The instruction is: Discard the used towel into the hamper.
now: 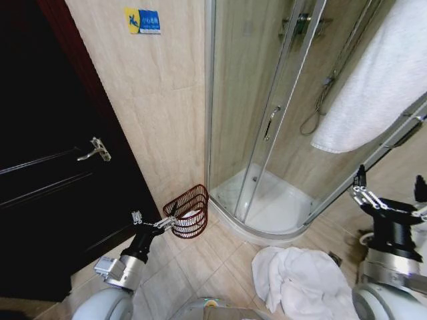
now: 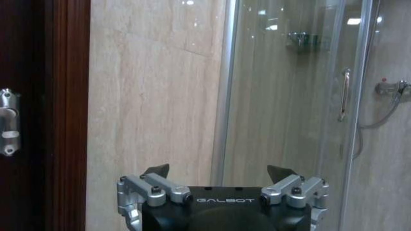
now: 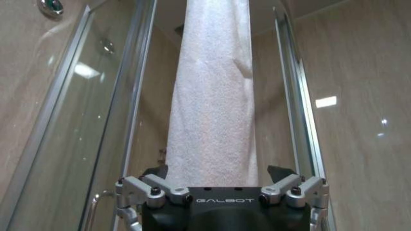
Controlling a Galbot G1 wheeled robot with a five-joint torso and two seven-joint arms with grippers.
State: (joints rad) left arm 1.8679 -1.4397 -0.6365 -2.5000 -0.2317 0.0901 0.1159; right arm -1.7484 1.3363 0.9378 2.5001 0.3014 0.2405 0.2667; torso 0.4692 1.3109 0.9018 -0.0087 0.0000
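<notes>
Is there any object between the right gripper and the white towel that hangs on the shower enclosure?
Nothing visible stands in the way. The right gripper is open and points straight at the hanging towel, with only free air between them. The hamper stands on the floor by the left gripper.

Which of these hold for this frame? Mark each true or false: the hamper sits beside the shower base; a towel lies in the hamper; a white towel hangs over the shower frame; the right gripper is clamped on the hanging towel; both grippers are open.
1. The hamper sits by the shower base. True.
2. A towel fills the hamper. False: only a small pale patch shows inside; a crumpled white towel lies on the floor.
3. A white hanging towel drapes over the shower frame. True.
4. The right gripper is clamped on it. False: it is open, short of the towel.
5. The left gripper is open too. True.
</notes>
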